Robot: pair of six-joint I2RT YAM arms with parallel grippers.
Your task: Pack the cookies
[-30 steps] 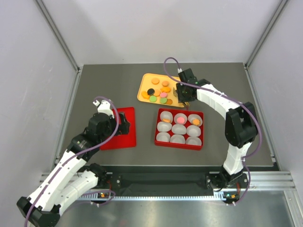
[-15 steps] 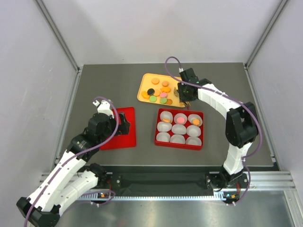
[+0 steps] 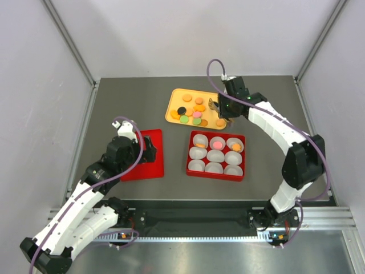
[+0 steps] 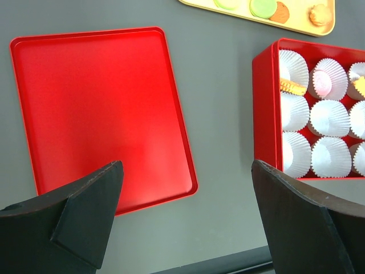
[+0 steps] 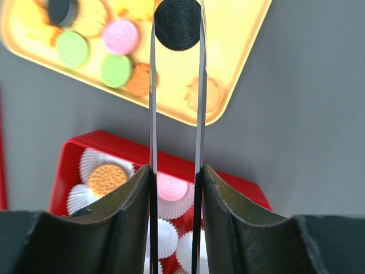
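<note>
Cookies (image 3: 194, 112) in orange, green, pink and black lie on a yellow tray (image 3: 178, 96). My right gripper (image 3: 216, 107) hangs above the tray's right end, shut on a black cookie (image 5: 178, 24) pinched edge-on between its thin blades. Below it stands a red box (image 3: 244, 157) of white paper cups. The back row holds an orange cookie (image 5: 107, 178), a pink cookie (image 5: 171, 187) and another orange one (image 3: 235, 146). My left gripper (image 4: 185, 222) is open and empty, well above the right half of a flat red lid (image 4: 97, 108).
The red box (image 4: 265, 108) sits right of the lid with a strip of grey table between them. The other cups in the box show no cookie. Grey walls enclose the table on three sides, and a black rail runs along the near edge.
My right gripper closed a little on a black cookie and rose from the tray, shifting slightly back and right. The left arm has not moved.
</note>
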